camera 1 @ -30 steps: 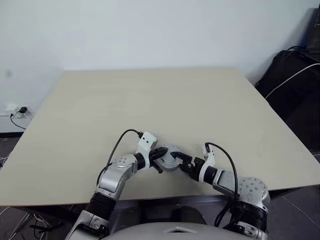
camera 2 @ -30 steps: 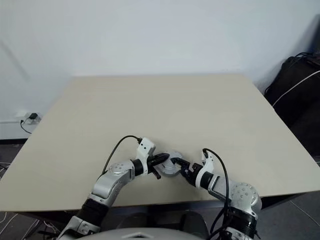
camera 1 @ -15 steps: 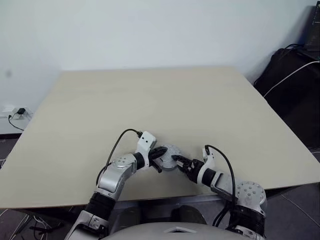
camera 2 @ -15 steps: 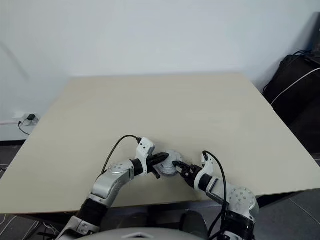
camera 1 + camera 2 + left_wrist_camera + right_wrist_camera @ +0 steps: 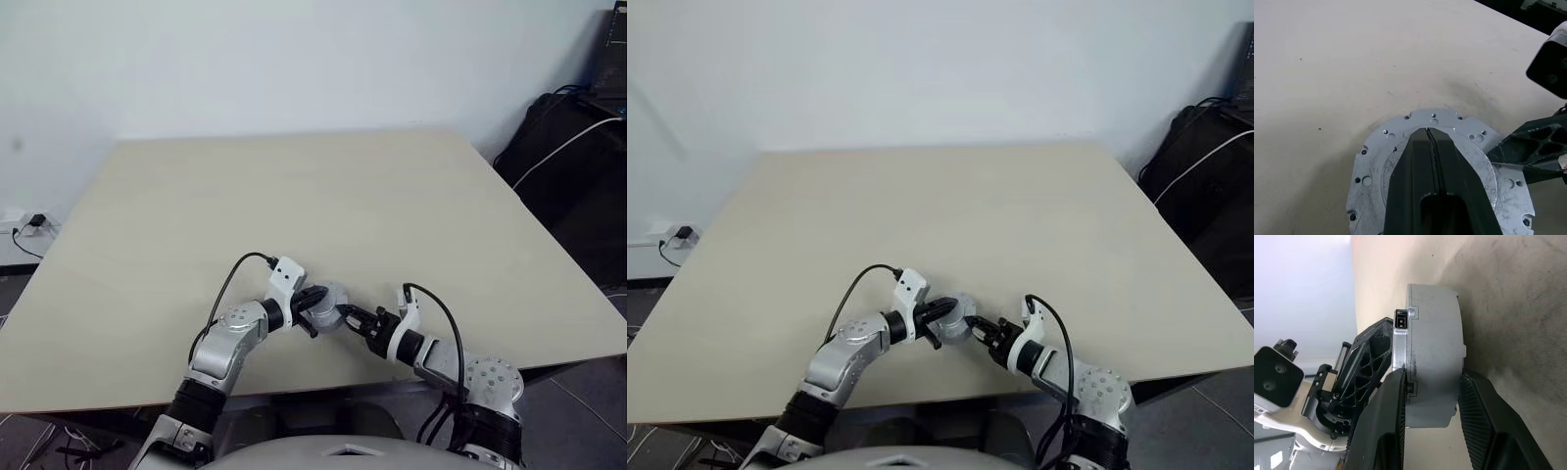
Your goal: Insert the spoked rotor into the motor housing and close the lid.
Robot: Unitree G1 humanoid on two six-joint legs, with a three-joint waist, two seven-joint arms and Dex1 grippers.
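1. The motor housing (image 5: 1432,347) sits on the beige counter (image 5: 313,196) near its front edge, between the two arms, with the lid (image 5: 1400,142) already on top, so the set reads as one closed grey drum. The spoked rotor is presumably inside; I cannot see it.
2. The left tool (image 5: 1430,142) lies on the lid's top face with its two black fingers pressed together, nothing between them. It looks placed there to press down and keep the lid seated and the drum from sliding.
3. The right tool (image 5: 1432,396) comes in from the side with its fingers set apart, one over the lid's face and one under the drum's base. It spans the stack's thickness. The pads look very close to the metal, but I cannot tell whether they grip it firmly. Judged from this, the aim is to squeeze lid and housing together so the lid closes fully.
4. Seen from above, the lid is a flat, pale silver disc with a raised round centre and small holes spaced round its outer ring.
5. From the side, the housing is a plain matt grey cylinder wall. A thin seam runs where the lid meets it, and a small dark notch sits at the rim.
6. The task looks nearly finished.
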